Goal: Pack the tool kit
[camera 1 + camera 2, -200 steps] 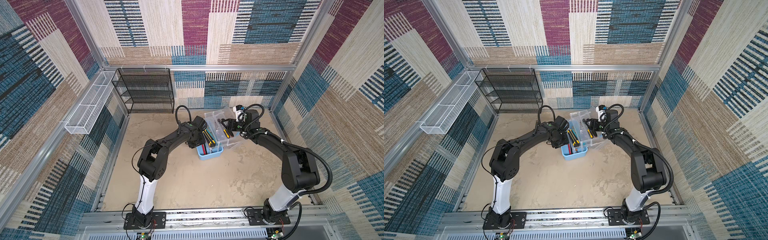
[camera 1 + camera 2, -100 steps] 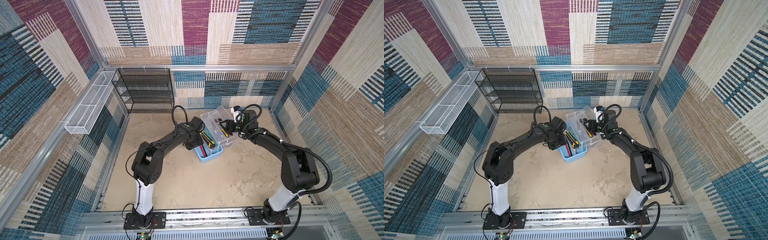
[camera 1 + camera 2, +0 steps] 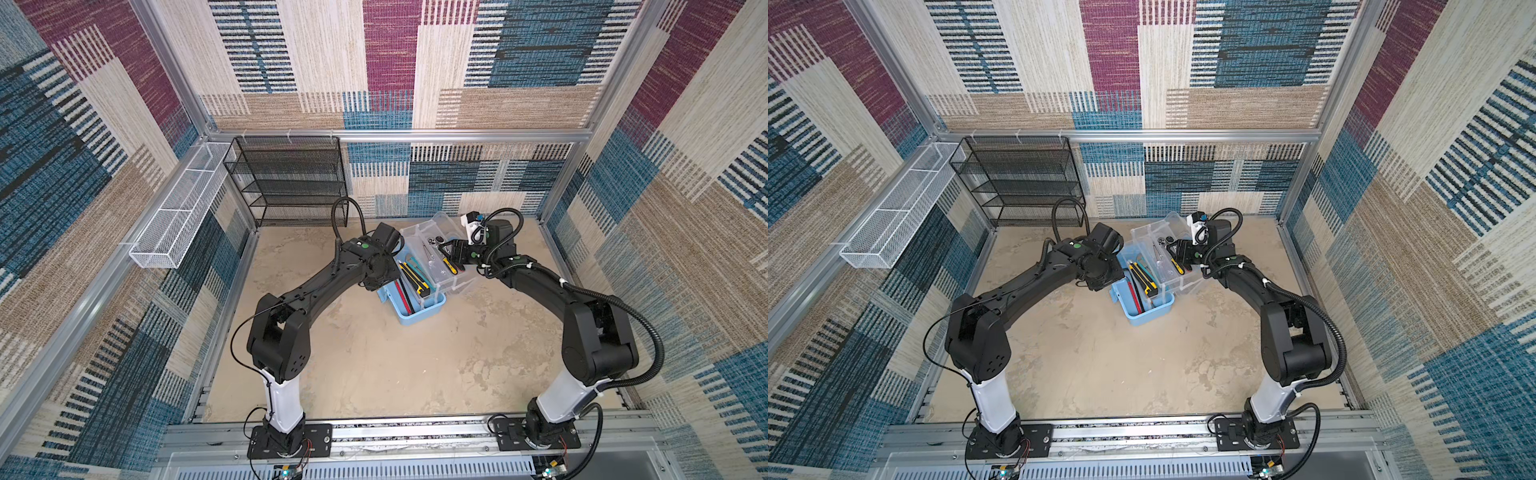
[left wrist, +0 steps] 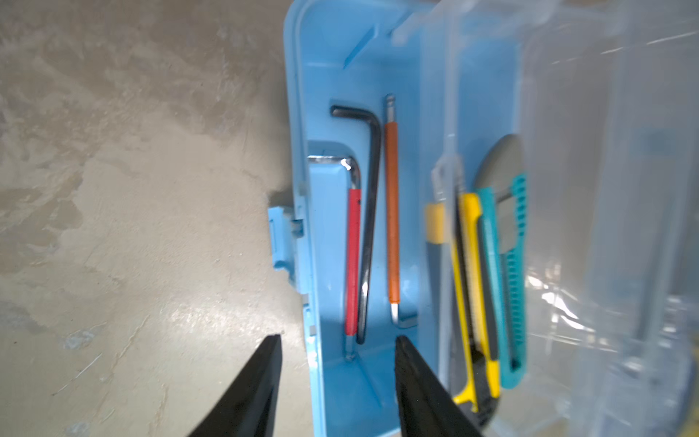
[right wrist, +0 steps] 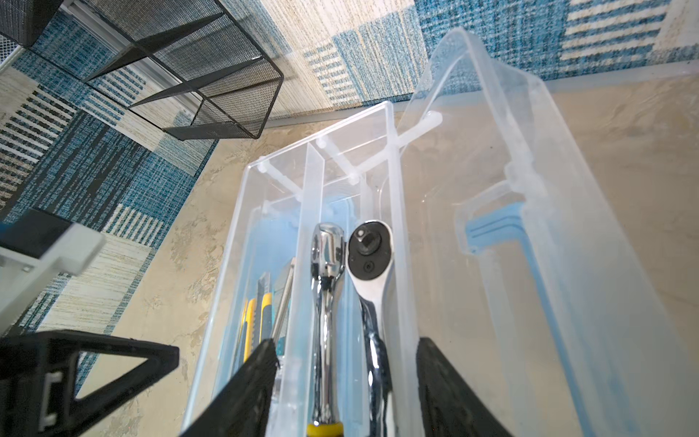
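- The desk [image 3: 374, 365] shows no loose tool in either top view, so I judge the filling done and the closing-up in hand.
- The toolbox [image 3: 419, 311] sits toward the back of the desk between my two arms. Its blue base is open.
- Its clear lid [image 5: 567, 181] is thrown back on the side away from my left arm.
- The clear tray [image 5: 280, 178] is swung up and out over the base, between base and lid.
- My left end effector [image 4: 337, 338] is spread and holds nothing. It is above the front wall, near the latch [image 4: 281, 242].
- My right end effector [image 5: 346, 342] brackets the tray's compartment holding two ratchets [image 5: 327, 272]. I cannot tell whether it presses the walls.
- Two utility knives [image 4: 472, 283] lie in the tray, and three hex keys [image 4: 368, 227] lie on the base floor.
- Next, as I judge it:
  - steady the base with my left;
  - fold the tray down with my right;
  - keep my left fingers clear when the lid drops.
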Robot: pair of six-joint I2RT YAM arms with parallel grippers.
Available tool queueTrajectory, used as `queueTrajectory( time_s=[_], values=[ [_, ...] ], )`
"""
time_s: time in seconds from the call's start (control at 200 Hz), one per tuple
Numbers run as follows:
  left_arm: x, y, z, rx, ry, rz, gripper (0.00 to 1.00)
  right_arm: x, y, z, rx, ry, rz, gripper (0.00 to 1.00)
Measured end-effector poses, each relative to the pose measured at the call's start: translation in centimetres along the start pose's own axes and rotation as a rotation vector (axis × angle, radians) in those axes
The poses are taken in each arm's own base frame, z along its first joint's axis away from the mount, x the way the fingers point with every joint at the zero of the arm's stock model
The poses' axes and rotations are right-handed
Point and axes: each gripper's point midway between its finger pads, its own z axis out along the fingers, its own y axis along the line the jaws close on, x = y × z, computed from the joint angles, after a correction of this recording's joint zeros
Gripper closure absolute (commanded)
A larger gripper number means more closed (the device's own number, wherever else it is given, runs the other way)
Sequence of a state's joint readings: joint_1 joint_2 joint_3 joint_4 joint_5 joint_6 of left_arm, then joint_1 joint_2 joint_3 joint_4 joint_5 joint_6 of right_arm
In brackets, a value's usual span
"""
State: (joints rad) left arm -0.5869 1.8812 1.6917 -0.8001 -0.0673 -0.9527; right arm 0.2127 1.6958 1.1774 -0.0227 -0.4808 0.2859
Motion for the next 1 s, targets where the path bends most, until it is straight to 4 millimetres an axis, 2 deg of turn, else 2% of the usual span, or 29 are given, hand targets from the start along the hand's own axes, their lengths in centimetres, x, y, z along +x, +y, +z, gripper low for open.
queueTrajectory(
  time_s=[0.14,0.22,0.316,0.446,0.556,0.686,0.806,0.997],
  values=[
    [-2.4,-4.8,-1.1,0.126,-0.028,0.046,0.58,0.0,0.0,0.0,-0.001,0.0,0.0,0.39],
    [-2.9,-6.9,-0.4,0.176,-0.011,0.075,0.63,0.0,0.0,0.0,-0.002,0.001,0.0,0.39],
    [-2.7,-8.4,0.7,0.211,0.022,0.088,0.67,0.0,0.0,0.0,-0.002,0.0,0.0,0.39],
    [-2.1,-9.1,2.0,0.225,0.065,0.093,0.67,-0.1,0.1,-0.1,-0.002,-0.001,-0.003,0.39],
    [-1.7,-9.4,2.1,0.235,0.082,0.098,0.67,0.0,0.1,-0.1,-0.001,0.001,-0.011,0.39],
    [-1.4,-10.0,2.0,0.254,0.098,0.102,0.76,0.0,0.1,-0.1,-0.001,0.001,-0.015,0.39],
    [-1.1,-9.8,2.8,0.236,0.117,0.101,0.82,-0.1,0.1,-0.2,0.003,0.005,-0.014,0.39],
    [-0.9,-9.7,2.8,0.233,0.131,0.101,0.82,-0.3,0.4,-0.2,0.001,0.006,-0.017,0.39]
  ],
)
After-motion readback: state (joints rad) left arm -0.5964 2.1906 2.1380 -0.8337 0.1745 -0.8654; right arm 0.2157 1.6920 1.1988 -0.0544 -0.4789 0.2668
